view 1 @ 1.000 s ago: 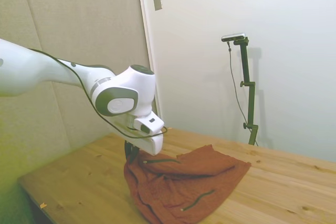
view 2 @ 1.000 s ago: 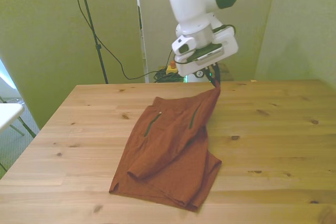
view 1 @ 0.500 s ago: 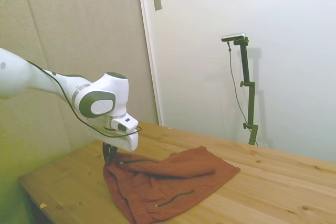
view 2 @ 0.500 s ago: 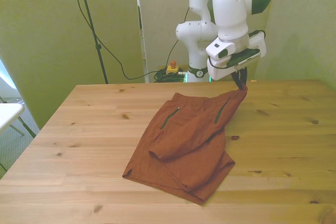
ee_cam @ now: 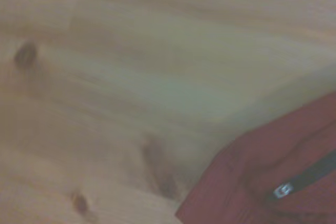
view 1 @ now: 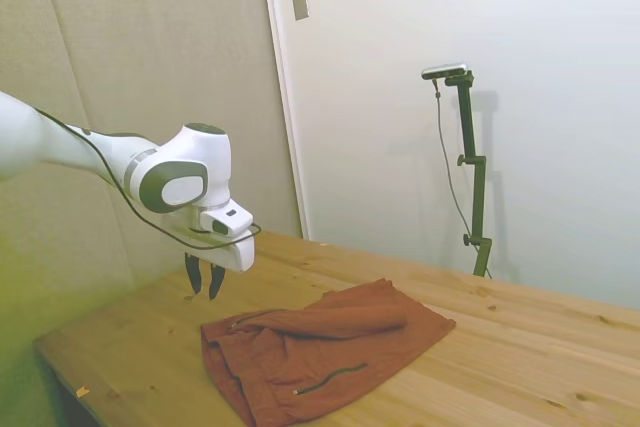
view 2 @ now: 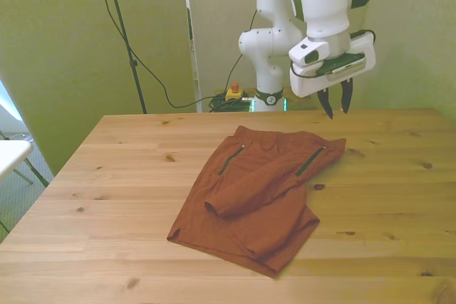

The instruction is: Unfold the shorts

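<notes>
The rust-orange shorts [view 2: 258, 189] lie flat on the wooden table [view 2: 107, 176], partly folded over themselves, with two dark zipper lines showing. They also show in the side view as the shorts [view 1: 310, 352]. My gripper [view 2: 337, 112] hangs open above the corner of the shorts at the front view's right, clear of the cloth and holding nothing. From the side, the gripper [view 1: 204, 291] hovers over the table just past the waistband end. A corner of the shorts [ee_cam: 273, 177] with a zipper pull shows blurred in the wrist view.
Bare wood [ee_cam: 131, 77] surrounds the shorts on every side. A wall with a white door frame [view 1: 285, 97] stands behind the table. A person is not in view.
The gripper has opened and let go of the shorts' corner. The corner has dropped flat onto the table.
</notes>
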You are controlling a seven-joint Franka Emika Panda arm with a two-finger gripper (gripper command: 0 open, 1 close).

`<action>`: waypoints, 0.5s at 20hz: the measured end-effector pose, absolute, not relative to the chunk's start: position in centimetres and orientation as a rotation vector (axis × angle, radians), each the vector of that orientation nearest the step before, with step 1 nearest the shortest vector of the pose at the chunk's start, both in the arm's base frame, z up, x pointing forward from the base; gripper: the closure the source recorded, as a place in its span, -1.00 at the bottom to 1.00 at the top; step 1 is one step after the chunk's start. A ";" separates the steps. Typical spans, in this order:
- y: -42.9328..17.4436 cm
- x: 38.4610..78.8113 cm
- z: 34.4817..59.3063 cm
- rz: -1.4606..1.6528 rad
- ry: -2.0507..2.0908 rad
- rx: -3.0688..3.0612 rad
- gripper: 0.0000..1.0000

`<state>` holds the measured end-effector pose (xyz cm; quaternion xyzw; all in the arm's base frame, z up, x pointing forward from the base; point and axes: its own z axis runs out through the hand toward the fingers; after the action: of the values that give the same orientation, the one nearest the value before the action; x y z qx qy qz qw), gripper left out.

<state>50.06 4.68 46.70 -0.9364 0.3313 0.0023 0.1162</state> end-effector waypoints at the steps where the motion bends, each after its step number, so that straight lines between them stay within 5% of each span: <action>1: 3.6 50.8 47.0 -0.034 1.037 -2.733 -1.00; 10: -13.4 58.3 44.7 -0.268 1.673 -2.586 -1.00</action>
<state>58.27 -13.36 44.72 -0.8363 0.5409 -0.0865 0.0249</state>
